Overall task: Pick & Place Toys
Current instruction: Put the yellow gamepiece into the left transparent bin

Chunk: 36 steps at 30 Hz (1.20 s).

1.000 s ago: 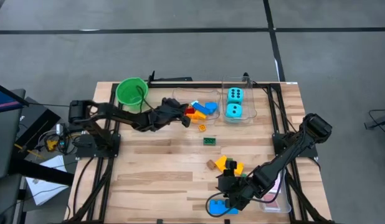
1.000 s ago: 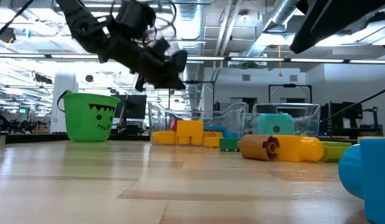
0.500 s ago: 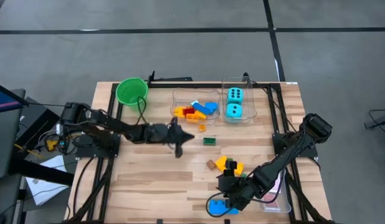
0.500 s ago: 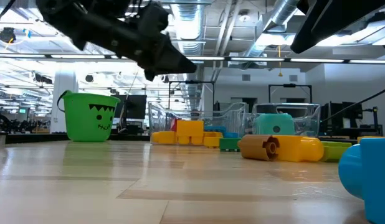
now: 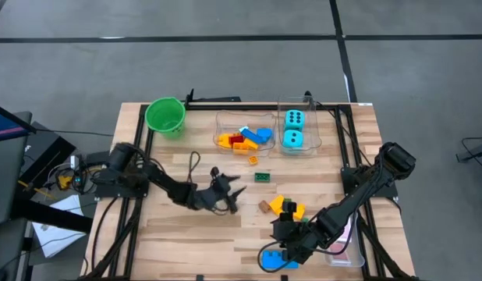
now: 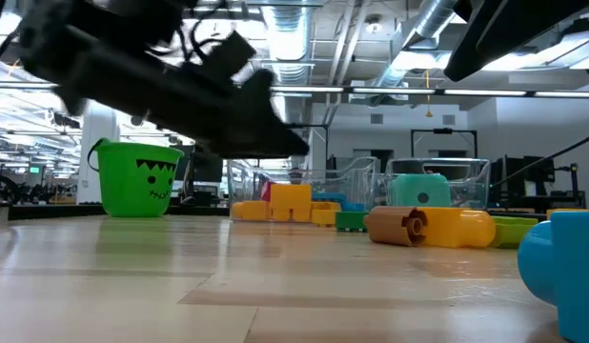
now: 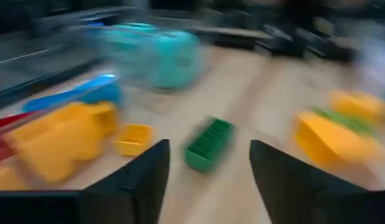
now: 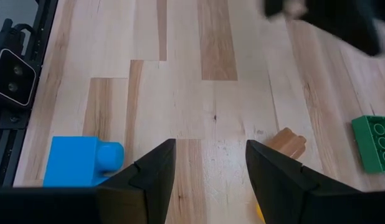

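The left tool (image 5: 225,195) hangs over the middle of the tabletop (image 5: 178,226) with its fingers parted and nothing between them. In its wrist view a small green block (image 7: 208,144) lies straight ahead on the bare wood, so that block seems the likely pick, though the blur in that view leaves this a guess. To take it well, the tool should come down with one finger on each long side of the block, low enough to catch the flat walls below the studs, then close squarely so the piece does not twist out.

The right tool (image 5: 292,238) waits near the front edge, fingers apart and empty, beside a blue block (image 8: 83,162).

The toys are hard, glossy moulded plastic: studded bricks in yellow, red, blue and orange heaped in a clear tub (image 5: 225,125) at the far side, and two cyan dice (image 5: 293,129) with black dots in the tub beside it. A yellow cluster (image 5: 286,207) and a tan cylinder piece (image 8: 287,143) lie loose near the right arm. The green bucket (image 5: 164,115) stands at the far left corner. The tabletop is smooth, pale wooden planking.
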Each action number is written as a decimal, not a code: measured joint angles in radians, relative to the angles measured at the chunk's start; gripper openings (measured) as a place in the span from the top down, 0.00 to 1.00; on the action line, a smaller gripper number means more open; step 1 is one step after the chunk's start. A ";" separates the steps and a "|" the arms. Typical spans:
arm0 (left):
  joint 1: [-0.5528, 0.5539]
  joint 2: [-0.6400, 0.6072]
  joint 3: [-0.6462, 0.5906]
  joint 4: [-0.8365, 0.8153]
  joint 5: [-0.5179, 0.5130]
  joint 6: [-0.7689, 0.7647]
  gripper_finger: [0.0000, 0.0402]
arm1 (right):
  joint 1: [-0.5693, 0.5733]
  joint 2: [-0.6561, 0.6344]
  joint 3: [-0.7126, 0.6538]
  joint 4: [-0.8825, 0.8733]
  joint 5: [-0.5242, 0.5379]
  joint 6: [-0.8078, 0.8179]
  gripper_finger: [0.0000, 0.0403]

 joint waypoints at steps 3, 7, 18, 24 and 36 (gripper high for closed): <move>0.053 0.062 0.068 -0.009 -0.022 -0.133 0.39 | 0.000 0.000 0.000 -0.006 0.000 0.000 0.54; 0.123 0.131 0.174 -0.086 0.033 -0.231 0.41 | 0.000 0.000 0.000 -0.011 0.000 0.000 0.54; 0.193 0.182 0.325 -0.265 -0.029 -0.322 0.82 | 0.021 0.000 0.000 -0.026 0.000 0.010 0.54; 0.209 0.182 0.325 -0.342 -0.012 -0.434 0.97 | 0.021 0.000 0.000 -0.026 0.000 0.010 0.54; 0.219 0.182 0.323 -0.353 -0.012 -0.477 1.00 | 0.020 0.000 0.000 -0.026 0.000 0.006 0.54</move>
